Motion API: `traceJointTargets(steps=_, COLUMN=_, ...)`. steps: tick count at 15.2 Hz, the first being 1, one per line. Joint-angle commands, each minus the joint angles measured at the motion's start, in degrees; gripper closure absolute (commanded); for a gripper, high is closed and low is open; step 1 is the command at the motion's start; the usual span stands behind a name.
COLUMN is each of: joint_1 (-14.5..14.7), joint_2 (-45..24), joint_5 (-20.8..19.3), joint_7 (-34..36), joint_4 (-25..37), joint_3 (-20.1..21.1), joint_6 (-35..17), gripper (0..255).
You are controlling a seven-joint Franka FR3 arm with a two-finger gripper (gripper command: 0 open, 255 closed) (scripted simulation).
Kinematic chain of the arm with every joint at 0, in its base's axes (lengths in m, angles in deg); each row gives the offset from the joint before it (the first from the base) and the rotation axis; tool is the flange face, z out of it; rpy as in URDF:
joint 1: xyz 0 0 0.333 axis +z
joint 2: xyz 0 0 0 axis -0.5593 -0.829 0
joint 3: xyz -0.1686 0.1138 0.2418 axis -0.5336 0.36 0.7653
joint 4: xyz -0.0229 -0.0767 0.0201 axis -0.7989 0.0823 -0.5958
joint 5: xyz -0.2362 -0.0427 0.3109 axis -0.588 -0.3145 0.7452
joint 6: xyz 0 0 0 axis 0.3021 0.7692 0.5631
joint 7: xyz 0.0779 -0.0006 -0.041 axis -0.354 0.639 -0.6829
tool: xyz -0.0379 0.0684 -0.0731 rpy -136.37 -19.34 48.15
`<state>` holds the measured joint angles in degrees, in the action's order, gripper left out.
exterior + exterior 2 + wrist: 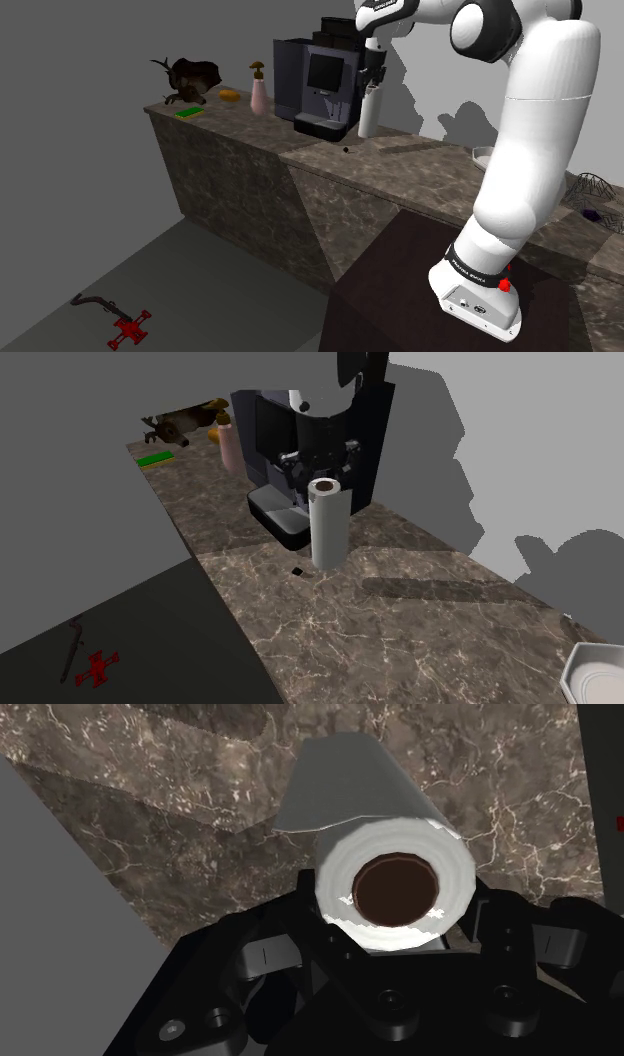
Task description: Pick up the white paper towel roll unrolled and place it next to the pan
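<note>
Grasp stage: hand (398,909) at the paper towel roll (328,527) before the coffee machine (310,75), grip impossible to tell. Next: clamp, lift straight.

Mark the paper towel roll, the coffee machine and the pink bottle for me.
paper towel roll (330,532): second exterior view, on its upright side wall.
coffee machine (292,80): shoulder view, on its dark front panel.
pink bottle (259,98): shoulder view, on its body.

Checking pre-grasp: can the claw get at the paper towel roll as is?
Likely yes. The claw hangs right above the upright paper towel roll, nothing between them; the coffee machine stands close behind it.
</note>
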<state>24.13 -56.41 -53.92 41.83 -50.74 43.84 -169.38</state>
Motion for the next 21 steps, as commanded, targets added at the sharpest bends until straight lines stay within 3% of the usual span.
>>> traceJointTargets(steps=1, joint_1=-0.12, joint_2=-0.03, joint_5=-0.01, joint_7=-0.01, joint_4=1.75, joint_3=-0.05, joint_6=1.74, gripper=255)
traceJointTargets(steps=21, joint_1=-2.14, joint_2=-2.88, joint_5=1.1, joint_7=-0.46, joint_4=21.29, joint_3=-0.4, joint_6=18.55, gripper=255)
